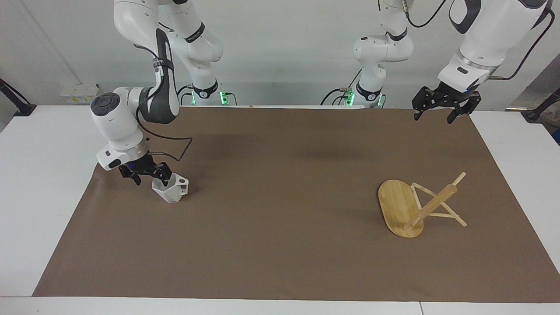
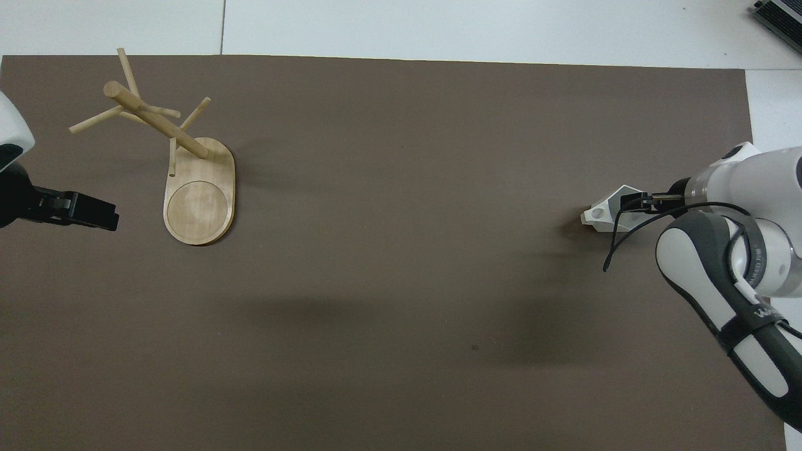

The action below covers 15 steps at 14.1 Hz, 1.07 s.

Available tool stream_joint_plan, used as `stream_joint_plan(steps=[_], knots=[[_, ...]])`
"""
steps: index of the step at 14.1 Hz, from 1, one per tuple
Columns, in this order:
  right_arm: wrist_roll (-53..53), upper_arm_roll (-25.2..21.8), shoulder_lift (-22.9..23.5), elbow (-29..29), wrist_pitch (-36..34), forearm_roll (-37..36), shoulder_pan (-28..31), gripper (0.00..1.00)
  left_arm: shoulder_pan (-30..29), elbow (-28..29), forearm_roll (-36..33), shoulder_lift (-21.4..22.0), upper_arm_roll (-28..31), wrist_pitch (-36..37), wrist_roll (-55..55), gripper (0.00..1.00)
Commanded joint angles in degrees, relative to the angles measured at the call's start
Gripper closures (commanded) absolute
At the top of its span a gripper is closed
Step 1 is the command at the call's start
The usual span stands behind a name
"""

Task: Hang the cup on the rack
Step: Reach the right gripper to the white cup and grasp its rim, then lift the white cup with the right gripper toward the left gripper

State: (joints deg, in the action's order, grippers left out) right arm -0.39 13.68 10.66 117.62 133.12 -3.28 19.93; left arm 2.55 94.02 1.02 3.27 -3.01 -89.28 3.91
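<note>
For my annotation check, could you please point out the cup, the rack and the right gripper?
cup [image 1: 172,194], facing view, faceted outer wall.
rack [image 1: 397,202], facing view, bare oval base.
right gripper [image 1: 150,179], facing view, between its fingertips at the cup's rim.
</note>
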Motion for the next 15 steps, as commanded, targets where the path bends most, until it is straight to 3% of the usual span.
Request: stream_joint_plan(steps=[1, 5, 9, 13, 15], knots=[[1.88, 0.56, -0.55, 1.04, 0.57, 0.03, 0.72, 0.24, -0.97, 2.84, -0.05, 2.26, -0.41, -1.78, 0.48, 0.00], [1.80, 0.56, -0.55, 0.42, -1.80, 0.03, 0.72, 0.98, -0.97, 2.66, -0.05, 2.18, -0.41, -1.43, -0.04, 0.00], [1.89, 0.65, -0.55, -0.19, -3.12, 0.03, 0.64, 1.00, -0.97, 2.66, -0.05, 2.18, -0.41, -1.43, -0.05, 0.00], [1.54, 0.91, -0.29, -14.39, -21.97, 0.03, 0.02, 1.00, -1.05, 2.58, -0.05, 2.18, -0.41, -0.90, -0.13, 0.00], [1.10, 1.52, -0.81, -21.43, -30.86, 5.18, -0.15, 1.00, -1.06, 2.58, -0.05, 2.26, -0.41, -0.99, -0.13, 0.00]])
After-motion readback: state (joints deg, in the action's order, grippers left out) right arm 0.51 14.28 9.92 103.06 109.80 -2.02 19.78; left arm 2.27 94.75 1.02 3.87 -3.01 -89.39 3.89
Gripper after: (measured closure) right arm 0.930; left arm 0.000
